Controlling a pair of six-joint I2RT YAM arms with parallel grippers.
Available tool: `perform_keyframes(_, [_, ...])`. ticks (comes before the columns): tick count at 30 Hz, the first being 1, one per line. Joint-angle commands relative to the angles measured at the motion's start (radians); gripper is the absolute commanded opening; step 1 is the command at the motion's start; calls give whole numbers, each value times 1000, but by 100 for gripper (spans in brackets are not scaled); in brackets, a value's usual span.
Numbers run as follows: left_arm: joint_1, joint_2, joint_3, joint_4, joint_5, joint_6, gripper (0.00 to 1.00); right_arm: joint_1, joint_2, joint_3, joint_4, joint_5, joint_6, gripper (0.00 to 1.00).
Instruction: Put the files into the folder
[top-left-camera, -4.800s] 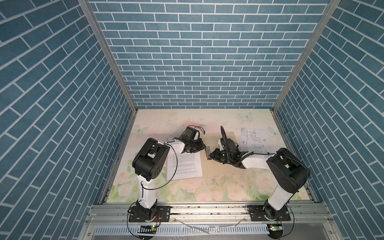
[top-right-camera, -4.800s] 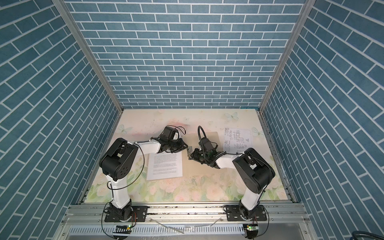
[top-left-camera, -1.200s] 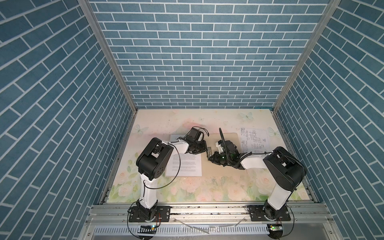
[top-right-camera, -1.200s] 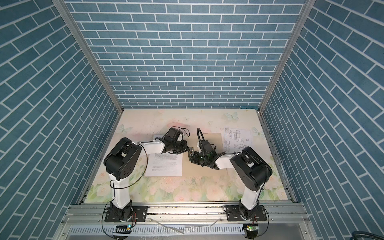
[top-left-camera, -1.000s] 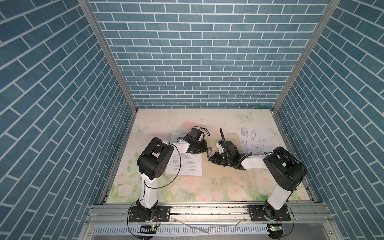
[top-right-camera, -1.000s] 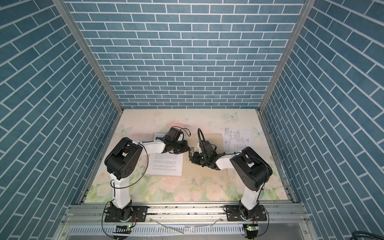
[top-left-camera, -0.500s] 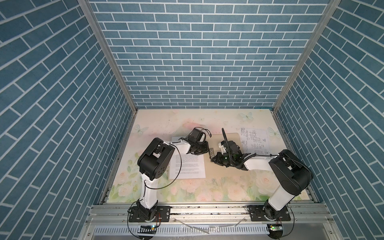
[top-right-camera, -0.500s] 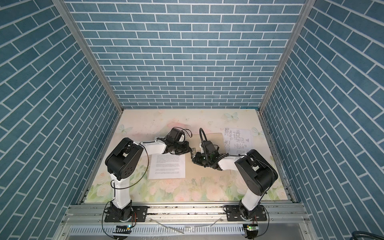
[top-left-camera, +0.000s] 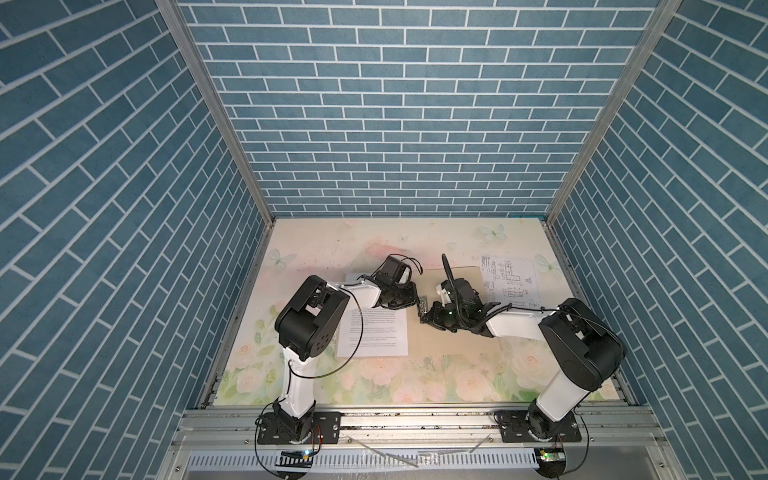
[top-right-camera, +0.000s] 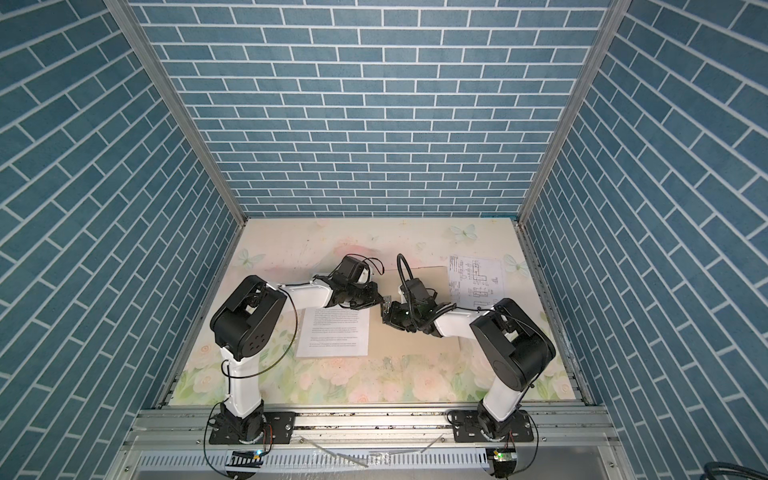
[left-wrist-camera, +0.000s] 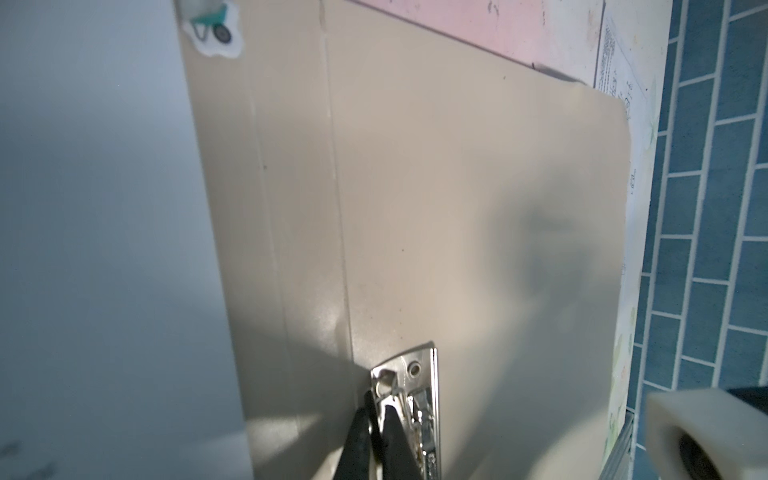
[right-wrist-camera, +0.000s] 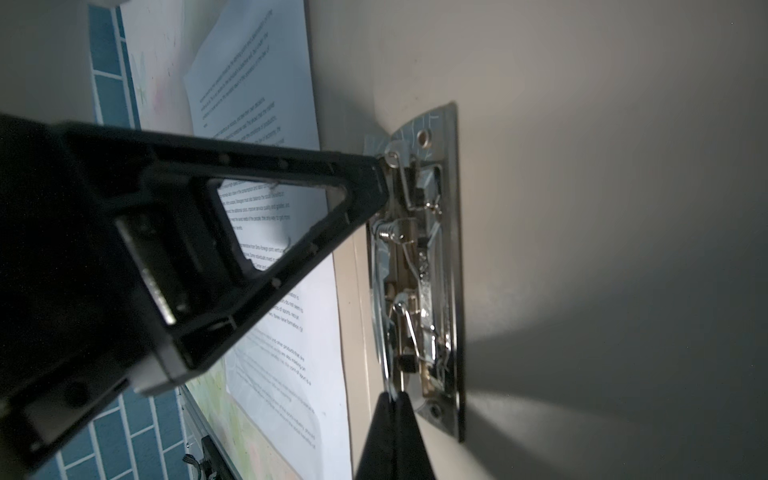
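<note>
Right wrist view, both fingers pressed together at folder's (right-wrist-camera: 582, 208) metal clip (right-wrist-camera: 419, 266), tiny in top views.

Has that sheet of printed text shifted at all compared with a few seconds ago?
Yes. The text sheet has slid right: its right edge still lies about as far from the folder's metal clip, which has moved right too.

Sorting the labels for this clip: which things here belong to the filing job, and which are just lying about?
Job:
- folder
- metal clip
- text sheet
- drawing sheet

Lying about:
- wheelbarrow sticker
</note>
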Motion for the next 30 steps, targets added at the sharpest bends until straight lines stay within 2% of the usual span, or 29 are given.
perform_keyframes(1, [7,13,-19,-48,-46,26,10,6,11,6,-88,21,-50,0])
perform_keyframes(6, [7,19,-13,-52,-46,22,10,7,70,-43,-107,58,-98,0])
perform_keyframes(14, [0,32,11,-106,-66,38,9,7,140,-108,16,53,-69,0])
perform_keyframes(23, [-13,57,50,-194,-115,83,6,-2,144,-151,-46,109,-113,0])
perform_keyframes(30, [-13,64,53,-213,-131,100,6,-16,83,-170,-32,77,-84,0])
